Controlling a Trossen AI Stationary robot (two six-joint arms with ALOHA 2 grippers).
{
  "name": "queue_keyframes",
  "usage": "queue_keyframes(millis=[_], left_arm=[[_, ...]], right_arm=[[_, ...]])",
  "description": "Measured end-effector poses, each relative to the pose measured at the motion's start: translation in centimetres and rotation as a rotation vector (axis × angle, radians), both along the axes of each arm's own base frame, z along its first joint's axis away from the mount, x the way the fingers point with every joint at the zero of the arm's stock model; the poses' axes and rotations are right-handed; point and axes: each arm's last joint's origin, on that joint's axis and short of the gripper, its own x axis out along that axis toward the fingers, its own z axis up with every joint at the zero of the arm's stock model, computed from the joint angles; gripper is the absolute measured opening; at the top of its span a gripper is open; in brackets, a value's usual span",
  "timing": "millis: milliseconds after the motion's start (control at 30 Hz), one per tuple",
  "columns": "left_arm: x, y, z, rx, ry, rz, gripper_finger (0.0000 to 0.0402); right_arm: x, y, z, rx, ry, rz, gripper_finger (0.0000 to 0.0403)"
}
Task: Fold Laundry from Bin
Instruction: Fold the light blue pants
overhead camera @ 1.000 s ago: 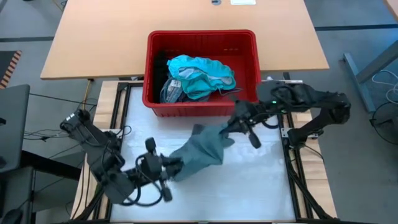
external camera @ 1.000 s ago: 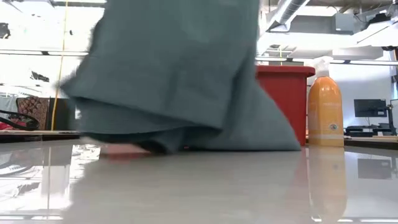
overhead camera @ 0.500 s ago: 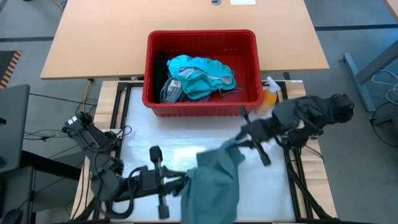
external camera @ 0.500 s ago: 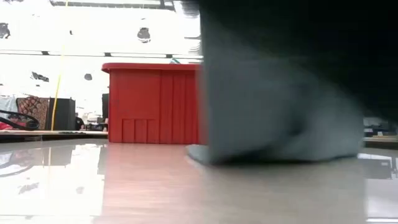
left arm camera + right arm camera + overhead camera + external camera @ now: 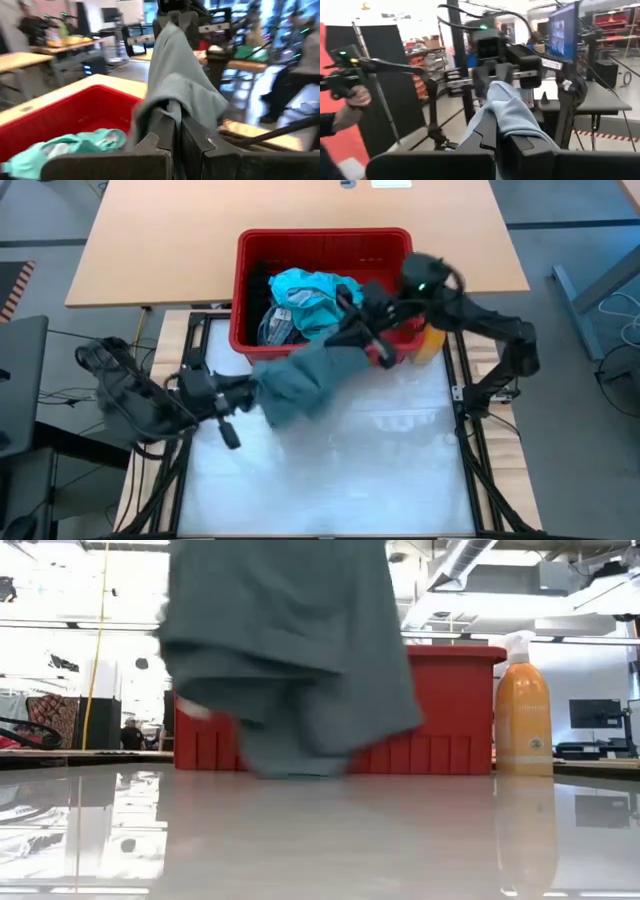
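Note:
The dull grey-green garment (image 5: 298,376) is strung between my two grippers just in front of the red bin (image 5: 325,242). My left gripper (image 5: 252,388) is shut on its left end and my right gripper (image 5: 352,340) on its right end, near the bin's front wall. In the low view the garment (image 5: 290,650) hangs in folds, its lowest part reaching down to the table. Teal laundry (image 5: 312,300) and a dark piece lie in the bin. My left gripper pinches a bunched fold of the garment's left end (image 5: 172,107) between its two fingers, coming in level from the table's left. The cloth runs slackly from there up to the other gripper. My right gripper pinches the garment's other end (image 5: 506,114) between its two fingers, level, from the table's right and far side. Several layers are gathered there. The cloth drapes away toward my left gripper (image 5: 495,60) and hangs below.
An orange spray bottle (image 5: 432,340) stands at the bin's right front corner, close to my right arm. The white work surface (image 5: 380,460) lies bare toward the near edge. In the right wrist view a person's hand (image 5: 351,96) shows beyond the table.
Both grippers first swung the garment toward the table's near edge, then carried it back toward the bin and upward. Its lower end, which lay on the table a second ago, still reaches down to it. My right gripper has turned and moved toward the bin's front wall.

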Motion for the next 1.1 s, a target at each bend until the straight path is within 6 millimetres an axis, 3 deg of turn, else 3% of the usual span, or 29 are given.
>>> queue_keyframes(millis=[133,233,300,367,533,667,733,800,933,1100], left_arm=[[1.5,-2.0,-1.6,0.017,0.053,-0.129,0.0000],[3.6,-4.9,-5.3,0.009,0.154,-0.239,0.0000],[5.0,-7.0,-8.5,-0.029,0.207,-0.265,0.0000],[6.5,-9.2,-12.4,-0.092,0.250,-0.276,0.0000],[10.4,-15.1,-24.6,-0.267,0.374,-0.374,0.0000],[12.4,-17.6,-29.9,-0.472,0.403,-0.472,0.0000],[13.0,-18.1,-32.4,-0.516,0.441,-0.482,0.0000],[13.5,-18.2,-33.5,-0.525,0.446,-0.481,0.0000],[14.6,-17.5,-33.1,-0.544,0.404,-0.467,0.0000],[15.8,-15.8,-32.4,-0.474,0.420,-0.480,0.0013]], right_arm=[[-2.7,1.7,-0.3,-0.140,0.101,0.096,0.0027],[-5.1,3.7,-3.0,-0.267,0.297,0.213,0.0027],[-6.0,6.0,-6.3,-0.295,0.403,0.330,0.0027],[-6.3,9.0,-10.9,-0.280,0.464,0.429,0.0027],[-7.8,15.1,-23.7,-0.117,0.531,0.461,0.0027],[-10.5,18.1,-30.6,0.034,0.587,0.445,0.0027],[-11.6,19.2,-32.9,0.086,0.642,0.412,0.0027],[-12.2,20.4,-33.5,0.132,0.656,0.399,0.0027],[-12.8,22.4,-34.7,0.128,0.731,0.382,0.0032],[-12.4,23.5,-34.7,0.156,0.803,0.422,0.0050]])
